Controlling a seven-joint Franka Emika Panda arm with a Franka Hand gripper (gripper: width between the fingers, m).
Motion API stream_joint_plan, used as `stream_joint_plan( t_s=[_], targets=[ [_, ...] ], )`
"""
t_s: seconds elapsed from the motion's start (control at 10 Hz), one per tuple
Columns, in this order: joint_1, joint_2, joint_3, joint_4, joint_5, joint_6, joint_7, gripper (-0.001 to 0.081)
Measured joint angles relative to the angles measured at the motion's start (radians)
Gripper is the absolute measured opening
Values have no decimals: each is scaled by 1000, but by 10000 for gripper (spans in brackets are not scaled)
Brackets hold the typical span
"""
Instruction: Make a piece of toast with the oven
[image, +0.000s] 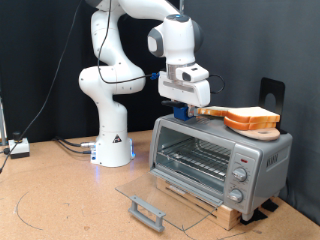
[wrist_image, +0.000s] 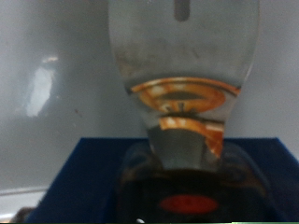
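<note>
Metal spatula (image: 212, 111) pinched between the end effector (image: 190, 113) fingers, above the open-doored oven (image: 220, 160) top.

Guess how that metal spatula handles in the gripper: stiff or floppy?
Likely stiff: the metal spatula juts level from the gripper without drooping. Probably light, being thin beside the stack. Possibly slippery, held only by its handle.

One robot arm (image: 115, 75) stands on the table (image: 60, 200), carrying one gripper (image: 188, 108). There is one oven (image: 215, 155), with one glass door (image: 160, 195) and one handle (image: 146, 212). Two round knobs (image: 240, 175) sit on its panel. One stack of bread slices (image: 250, 121) rests on top.
</note>
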Motion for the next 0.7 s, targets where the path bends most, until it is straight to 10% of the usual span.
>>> stream_joint_plan(
  t_s=[0.7],
  targets=[
    [13,0,31,-1,39,-12,25,391]
  ],
)
